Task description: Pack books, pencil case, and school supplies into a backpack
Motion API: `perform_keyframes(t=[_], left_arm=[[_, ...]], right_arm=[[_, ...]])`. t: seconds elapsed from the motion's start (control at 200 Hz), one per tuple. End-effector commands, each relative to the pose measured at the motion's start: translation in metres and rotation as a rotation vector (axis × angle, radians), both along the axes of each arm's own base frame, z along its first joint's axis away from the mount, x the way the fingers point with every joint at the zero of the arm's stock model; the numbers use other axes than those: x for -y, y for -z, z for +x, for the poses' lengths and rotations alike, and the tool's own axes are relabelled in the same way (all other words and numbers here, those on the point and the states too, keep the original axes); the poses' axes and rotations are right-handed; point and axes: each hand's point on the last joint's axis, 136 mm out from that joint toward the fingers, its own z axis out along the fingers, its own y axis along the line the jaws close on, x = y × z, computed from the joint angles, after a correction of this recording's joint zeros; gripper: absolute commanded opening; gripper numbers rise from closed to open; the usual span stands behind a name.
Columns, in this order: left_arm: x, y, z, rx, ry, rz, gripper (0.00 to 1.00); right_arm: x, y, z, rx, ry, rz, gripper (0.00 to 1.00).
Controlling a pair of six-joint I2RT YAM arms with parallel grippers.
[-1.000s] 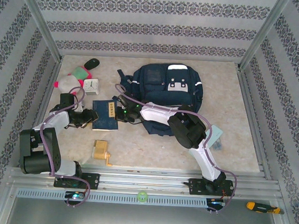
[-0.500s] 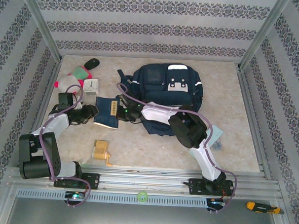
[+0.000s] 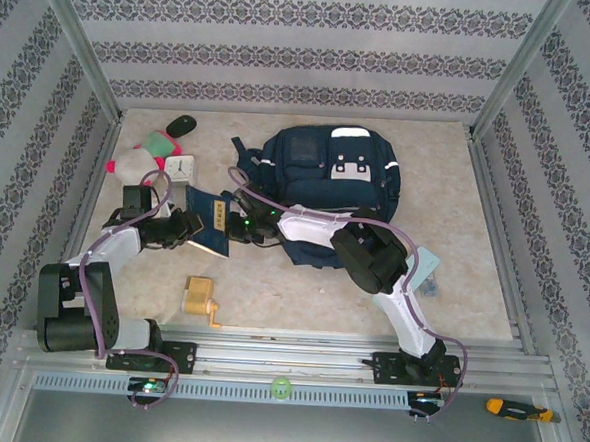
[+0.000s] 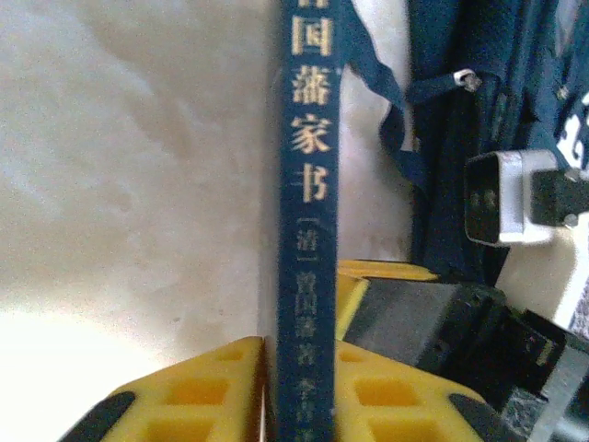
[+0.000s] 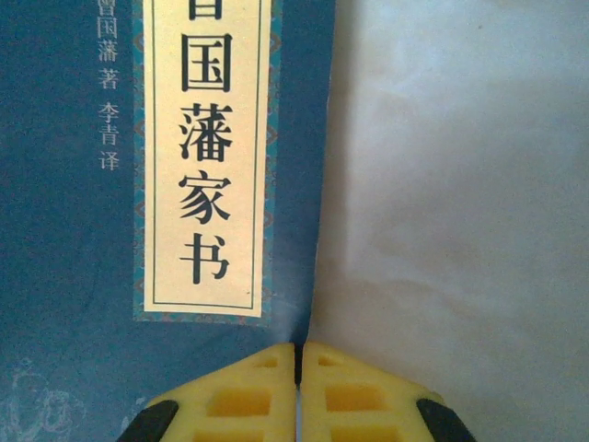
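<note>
The book stands tilted in the left half of the desk, its long axis running roughly from near edge to far edge. The left end effector pinches its spine. The right end effector is pressed together at the opposite edge; whether it nips the cover I cannot tell. The backpack lies just right of the book, and I see no open mouth and nothing inside it.
</note>
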Motion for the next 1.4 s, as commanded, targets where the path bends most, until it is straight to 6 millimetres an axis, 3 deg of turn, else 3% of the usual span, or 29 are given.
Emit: perform_keyframes(t=[0.0,0.11,0.185,0.285,0.415,0.555,0.69,0.8,0.895,1.09,1.255,1.4], left_arm=[[-0.006,-0.011,-0.002,0.026,0.031,0.105,0.12],[-0.013,-0.025,-0.001,0.081,0.035,0.190,0.06],[-0.015,-0.042,-0.001,0.145,0.058,0.249,0.04],[-0.006,-0.080,0.001,0.293,0.105,0.266,0.04],[0.029,-0.149,-0.002,0.600,0.212,0.148,0.02],[0.070,-0.220,-0.020,0.919,0.345,-0.028,0.02],[0.102,-0.259,-0.041,1.095,0.460,-0.142,0.00],[0.129,-0.274,-0.056,1.160,0.561,-0.240,0.00],[0.143,-0.287,-0.064,1.198,0.601,-0.353,0.00],[0.158,-0.300,-0.073,1.210,0.676,-0.479,0.00],[0.164,-0.298,-0.077,1.200,0.700,-0.469,0.00],[0.165,-0.291,-0.076,1.190,0.694,-0.431,0.01]], right_arm=[[0.005,-0.013,-0.009,0.004,-0.006,0.017,0.14],[0.015,-0.039,-0.004,0.058,0.011,0.051,0.30],[0.025,-0.072,-0.004,0.120,0.010,0.077,0.35],[0.043,-0.123,-0.008,0.242,0.007,0.109,0.45],[0.078,-0.177,-0.014,0.448,0.021,0.136,0.50],[0.114,-0.235,-0.033,0.678,-0.028,0.212,0.57],[0.153,-0.275,-0.052,0.839,-0.036,0.361,0.75],[0.178,-0.292,-0.061,0.852,-0.025,0.489,0.79],[0.184,-0.303,-0.073,0.835,-0.061,0.586,0.81],[0.170,-0.332,-0.109,0.831,-0.255,0.784,0.81],[0.164,-0.333,-0.108,0.791,-0.276,0.818,0.80],[0.157,-0.339,-0.118,0.754,-0.356,0.872,0.66]])
